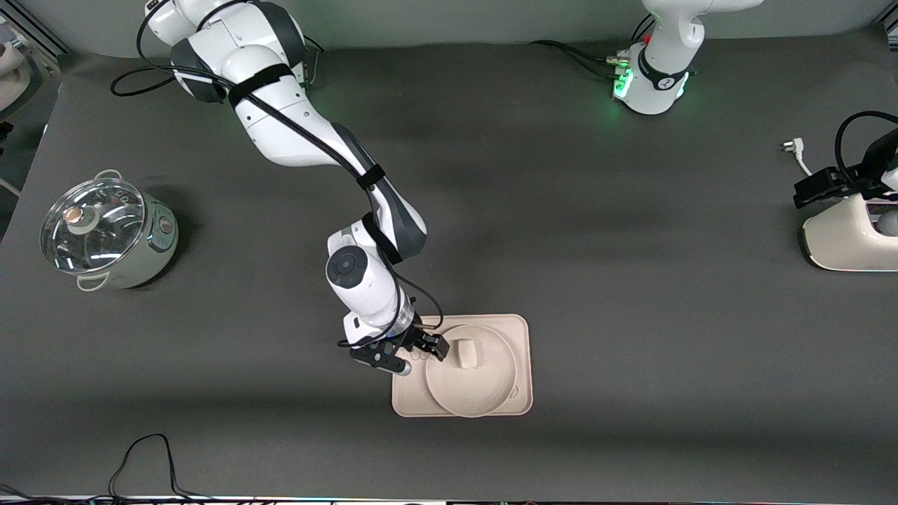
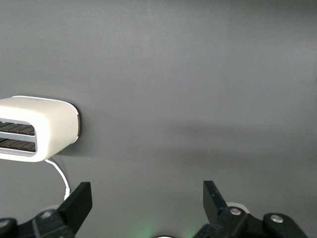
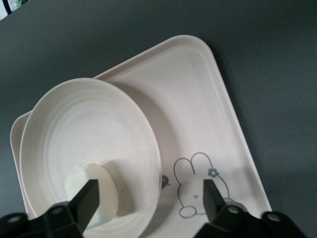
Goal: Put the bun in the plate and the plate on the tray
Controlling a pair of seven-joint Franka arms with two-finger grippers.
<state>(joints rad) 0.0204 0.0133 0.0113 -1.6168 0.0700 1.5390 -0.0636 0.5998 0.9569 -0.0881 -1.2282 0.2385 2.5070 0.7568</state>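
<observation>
The round cream plate [image 1: 477, 393] lies on the rectangular tray [image 1: 520, 330], reaching the tray's rim nearest the front camera. The small cream-white bun [image 1: 465, 353] sits in the plate, near its rim. My right gripper [image 1: 429, 345] is open and empty, low over the plate's rim at the tray's right-arm end. In the right wrist view the right gripper [image 3: 152, 198] has one finger by the bun [image 3: 106, 186] in the plate [image 3: 89, 129], the other over the rabbit drawing on the tray [image 3: 198, 109]. My left gripper [image 2: 147, 198] is open and empty, waiting above the table.
A cream toaster [image 1: 849, 238] stands at the left arm's end, also in the left wrist view [image 2: 39, 129], with its white plug [image 1: 789, 146] on the cloth. A pot with a glass lid [image 1: 105, 231] stands at the right arm's end. A black cable [image 1: 147, 456] lies near the front edge.
</observation>
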